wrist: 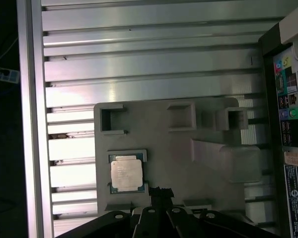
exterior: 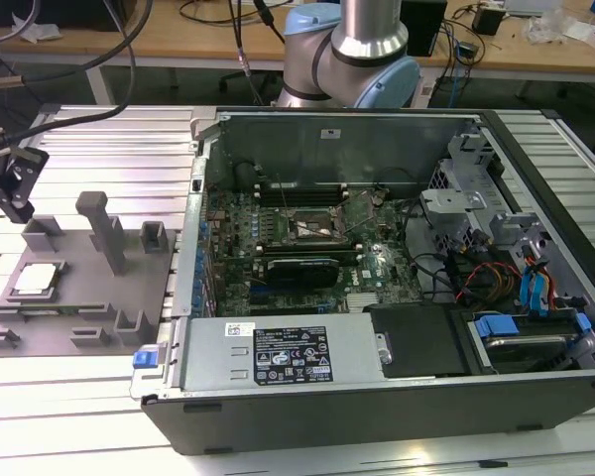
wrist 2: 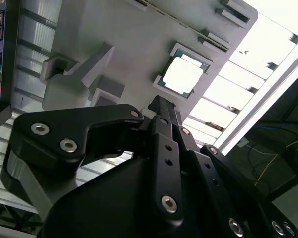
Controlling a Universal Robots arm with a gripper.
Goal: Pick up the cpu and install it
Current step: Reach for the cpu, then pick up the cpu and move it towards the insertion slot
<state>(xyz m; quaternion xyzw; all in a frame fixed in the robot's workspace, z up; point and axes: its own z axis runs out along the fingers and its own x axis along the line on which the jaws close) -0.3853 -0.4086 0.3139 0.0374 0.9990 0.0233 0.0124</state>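
Exterior view: the cpu (exterior: 35,281) lies flat in its seat on the grey fixture plate (exterior: 74,293), at 9 o'clock from the open computer case (exterior: 377,416). The gripper (exterior: 10,188) hangs at about 11 o'clock from the cpu, apart from it. Second wrist view: the gripper (wrist 2: 157,105) has its fingers pressed together with nothing between them, near the cpu (wrist 2: 181,76) but not touching. First wrist view: the cpu (wrist: 126,172) rests shiny side up, just beside the closed gripper (wrist: 159,191).
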